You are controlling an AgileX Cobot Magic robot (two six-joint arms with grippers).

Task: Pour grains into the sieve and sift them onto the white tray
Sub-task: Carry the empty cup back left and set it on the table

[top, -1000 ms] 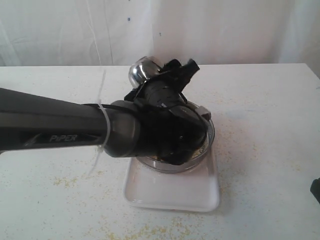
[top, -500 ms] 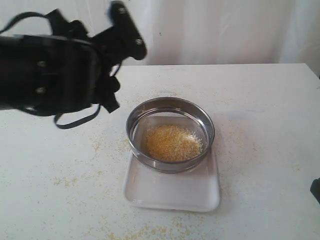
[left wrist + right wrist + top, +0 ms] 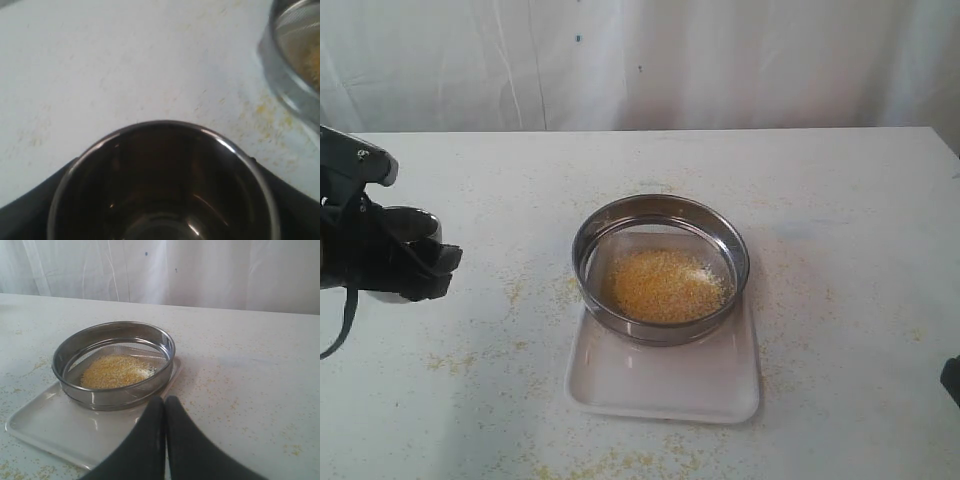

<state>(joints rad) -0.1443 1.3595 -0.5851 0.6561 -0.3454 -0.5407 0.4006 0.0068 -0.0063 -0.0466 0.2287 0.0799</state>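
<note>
**Desk:** What does the overview from off the arms show?

**Photographer:** A sieve (image 3: 661, 208) stands mid-table on the far half of a white tray (image 3: 665, 390), with a heap of grains (image 3: 665, 285) lying on its mesh. The near part of the tray is bare. At the far left, well apart from the tray, the left gripper (image 3: 415, 262) is clamped round a steel cup (image 3: 408, 222). Stray grains speckle the table (image 3: 840, 200), thickest along its near edge. A white curtain (image 3: 740, 60) hangs behind.

**Desk:** And the left wrist camera?

**Photographer:** It looks straight into the cup (image 3: 162, 190), whose inside is dark and shiny. The cup sits between the two black fingers (image 3: 292, 205), which are spread wide to take it. The sieve's steel wall (image 3: 285, 75) is at the frame's corner, and loose grains (image 3: 260, 107) are scattered on the table between it and the cup.

**Desk:** The right wrist camera?

**Photographer:** The right gripper (image 3: 165, 440) has its two black fingers pressed together with nothing between them. Beyond them the sieve (image 3: 167, 347) rests on the tray (image 3: 45, 427), with the grains (image 3: 117, 371) piled inside the ring. The gripper is near the tray but clear of it.
</note>
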